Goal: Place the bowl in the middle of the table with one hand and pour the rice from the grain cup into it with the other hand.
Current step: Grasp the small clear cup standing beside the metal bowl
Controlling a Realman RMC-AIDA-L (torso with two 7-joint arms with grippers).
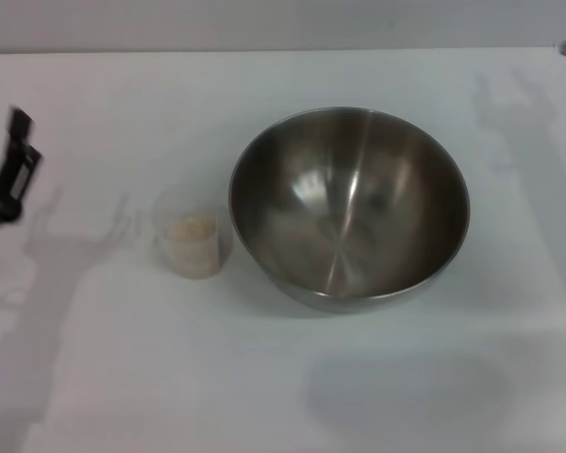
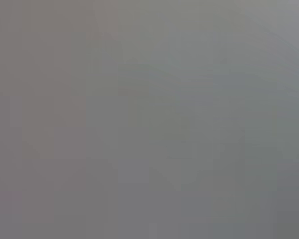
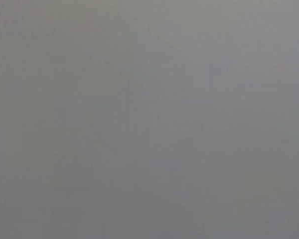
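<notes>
place: test bench | evidence: bare white table [image 1: 283, 377], plain backdrop

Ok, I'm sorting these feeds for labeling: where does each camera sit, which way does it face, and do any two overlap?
Head view: from the robot's head, looking forward and down on the table, the bowl and the grain cup holding rice; the left gripper shows at the left edge, a sliver of the right arm at the right edge.
Left wrist view: on the left wrist; only uniform grey, no body visible.
Right wrist view: on the right wrist; same featureless grey.
Shared: the wrist views share only blankness.
</notes>
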